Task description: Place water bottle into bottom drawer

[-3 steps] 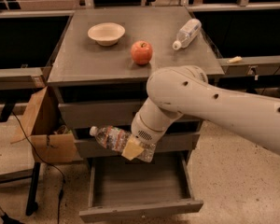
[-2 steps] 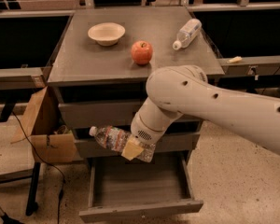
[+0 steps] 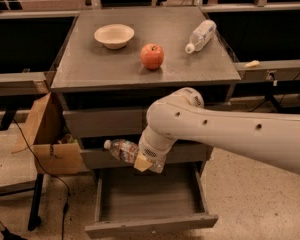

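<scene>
My gripper [image 3: 143,160] is shut on the water bottle [image 3: 122,150], a small clear crinkled bottle with a white cap pointing left. It holds the bottle level in front of the middle drawer [image 3: 105,156], above the rear left of the bottom drawer [image 3: 150,225]. The bottom drawer is pulled out wide and its grey floor shows bare. My white arm [image 3: 230,131] comes in from the right across the cabinet front.
On the grey cabinet top [image 3: 90,66] stand a white bowl [image 3: 114,35], a red apple [image 3: 152,56] and a smoother labelled bottle [image 3: 200,35] lying on its side. An open cardboard box [image 3: 50,139] sits at the cabinet's left. Dark benches run behind.
The bottle and gripper have moved down a little in front of the middle drawer. The arm has lowered.
</scene>
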Controlling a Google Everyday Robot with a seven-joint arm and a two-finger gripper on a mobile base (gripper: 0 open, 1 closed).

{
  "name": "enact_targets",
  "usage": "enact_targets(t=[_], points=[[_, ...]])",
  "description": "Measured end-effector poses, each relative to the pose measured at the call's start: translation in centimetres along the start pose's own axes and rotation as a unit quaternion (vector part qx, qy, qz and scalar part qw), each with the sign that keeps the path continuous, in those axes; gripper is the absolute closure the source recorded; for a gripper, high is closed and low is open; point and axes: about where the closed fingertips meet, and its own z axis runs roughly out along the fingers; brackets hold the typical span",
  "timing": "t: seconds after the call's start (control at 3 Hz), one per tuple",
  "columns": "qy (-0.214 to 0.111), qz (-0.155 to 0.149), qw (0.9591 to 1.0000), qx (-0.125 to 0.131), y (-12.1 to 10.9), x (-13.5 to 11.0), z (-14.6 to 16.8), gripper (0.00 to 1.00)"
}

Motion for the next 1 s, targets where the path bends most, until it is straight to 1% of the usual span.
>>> enact_targets(t=[0.33,0.67,1.0], points=[[0.024,-0.013,0.9992,0.029,-3.5,1.6,9.0,1.00],[0.027,-0.025,0.9991,0.018,-6.4,2.9,16.5,1.00],[0.033,-0.036,0.9985,-0.025,-7.7,4.5,22.9,1.00]])
